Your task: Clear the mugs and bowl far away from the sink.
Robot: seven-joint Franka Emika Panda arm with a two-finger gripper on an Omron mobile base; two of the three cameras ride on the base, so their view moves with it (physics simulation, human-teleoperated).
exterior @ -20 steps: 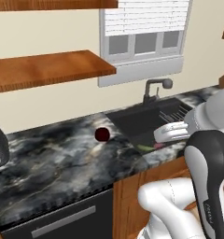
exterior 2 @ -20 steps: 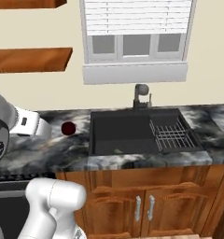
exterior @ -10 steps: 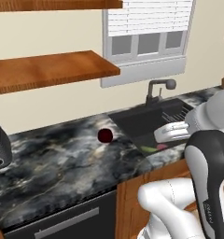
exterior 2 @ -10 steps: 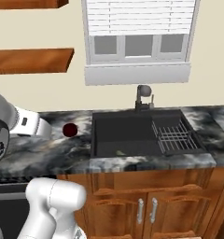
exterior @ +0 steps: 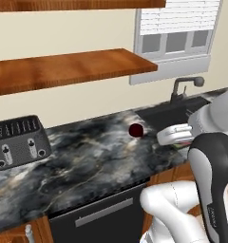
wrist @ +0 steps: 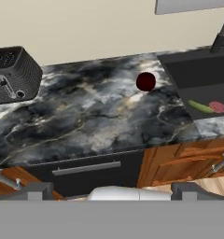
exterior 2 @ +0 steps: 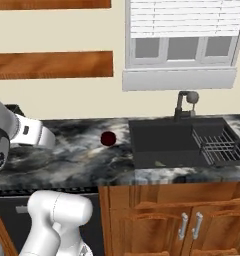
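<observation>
While pincer (wrist: 112,191) gapes, red ball (wrist: 145,81) far ahead

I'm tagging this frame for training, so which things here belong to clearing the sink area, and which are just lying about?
Job:
- dark red ball, on the counter just left of the sink
- sink
- gripper, open, holding nothing

Lying about:
- toaster
- dish rack in the sink
- green and pink items in the basin
- faucet

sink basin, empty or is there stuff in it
Not empty. In the hand view the sink holds a green stick-like item and a pinkish-red round item on its floor; what they are is unclear.
</observation>
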